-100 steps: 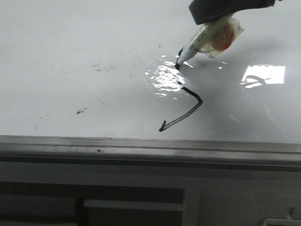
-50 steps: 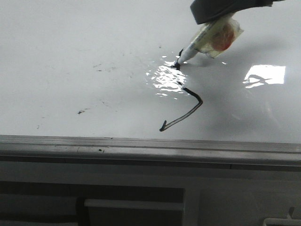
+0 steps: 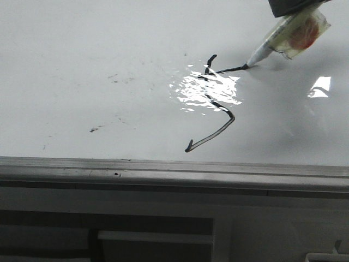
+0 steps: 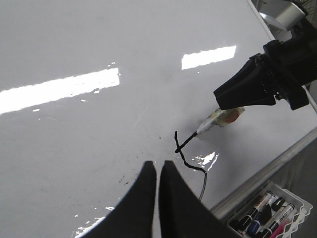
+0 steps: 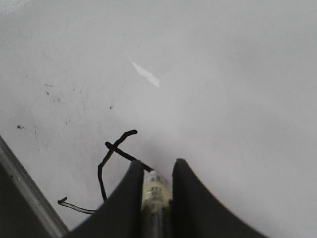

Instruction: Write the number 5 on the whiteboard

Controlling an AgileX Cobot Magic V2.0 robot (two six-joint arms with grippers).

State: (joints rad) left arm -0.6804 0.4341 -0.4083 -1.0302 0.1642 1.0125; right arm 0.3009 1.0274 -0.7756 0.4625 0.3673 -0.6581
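Observation:
The whiteboard (image 3: 82,49) is glossy white with a grey metal frame along its near edge. The number 5 (image 3: 218,109) is drawn in thin black strokes: a short top bar, a slanted stem and a hooked lower stroke. It also shows in the left wrist view (image 4: 185,156) and the right wrist view (image 5: 106,163). My right gripper (image 5: 155,171) is shut on a marker (image 3: 283,39) wrapped in clear tape, its tip touching the board at the right end of the top bar. My left gripper (image 4: 157,164) is shut and empty, hovering above the board left of the 5.
Small dark smudges (image 3: 95,129) mark the board left of the 5. Glare patches (image 3: 204,90) lie over the strokes. A tray of several markers (image 4: 267,218) sits below the board's frame edge (image 3: 174,169).
My right gripper moved right with the marker, drawing the top bar of the 5 from the stem outward to the right.

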